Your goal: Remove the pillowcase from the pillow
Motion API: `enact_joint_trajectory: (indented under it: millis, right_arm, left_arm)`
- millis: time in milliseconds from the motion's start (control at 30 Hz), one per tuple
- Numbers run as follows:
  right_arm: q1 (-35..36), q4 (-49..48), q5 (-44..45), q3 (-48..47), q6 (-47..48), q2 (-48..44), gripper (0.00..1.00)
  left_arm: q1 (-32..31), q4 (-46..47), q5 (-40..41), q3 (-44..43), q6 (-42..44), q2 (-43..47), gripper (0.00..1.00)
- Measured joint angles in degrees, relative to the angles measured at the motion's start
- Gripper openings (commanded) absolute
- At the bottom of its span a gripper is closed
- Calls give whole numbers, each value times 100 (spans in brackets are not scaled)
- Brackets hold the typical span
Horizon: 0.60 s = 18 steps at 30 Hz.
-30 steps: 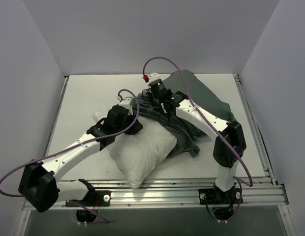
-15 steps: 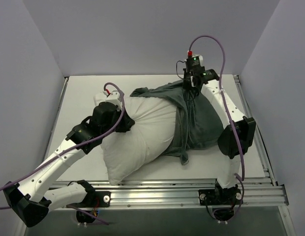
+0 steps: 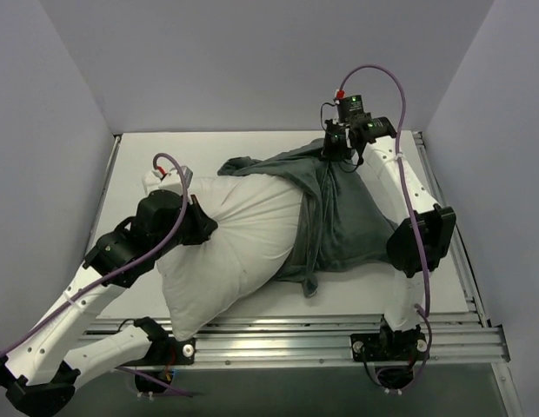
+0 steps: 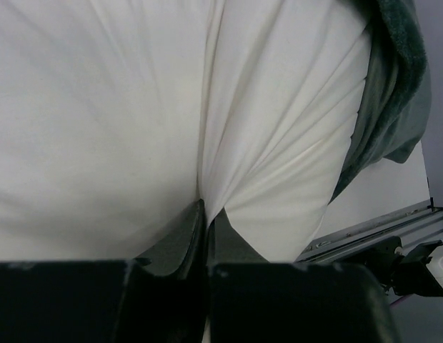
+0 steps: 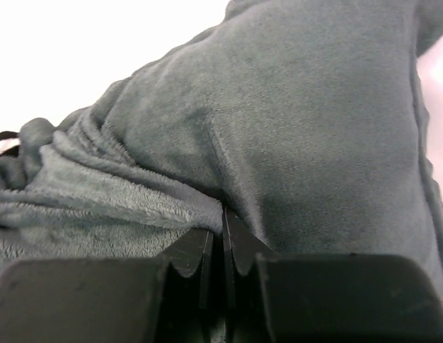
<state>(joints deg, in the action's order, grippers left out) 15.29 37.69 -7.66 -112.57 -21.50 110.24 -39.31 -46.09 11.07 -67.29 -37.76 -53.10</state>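
The left gripper [image 3: 206, 228] pinches the left end of the pillow [image 3: 243, 234]; the right gripper [image 3: 333, 155] pinches the pillowcase [image 3: 348, 217] sheathing its opposite, right end.

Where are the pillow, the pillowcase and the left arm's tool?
pillow [image 3: 239, 243]: top view, bare white middle.
pillowcase [image 3: 352, 217]: top view, middle of its grey-green face.
left tool [image 4: 206, 209]: left wrist view, between fingertips pinching white fabric.
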Motion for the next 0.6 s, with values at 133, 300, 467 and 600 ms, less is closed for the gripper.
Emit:
enact_joint_trajectory:
  millis: [133,300,467,600]
  right_arm:
    - [74,-643,-267,345,223,-2,31]
    - [210,-1604,-289,984,323,-129,63]
    - [201,-2251,-160,2015,262,-1010,77]
    - [201,-2380,188,2876,188,-2258,78]
  left_arm:
    - [59,229,-256,74,149,-184,2]
    - [166,743,-398,208,192,-903,2]
    - [181,1261,-446,72,192,-1884,3]
    - [192,1617,-404,-205,184,-2365,2]
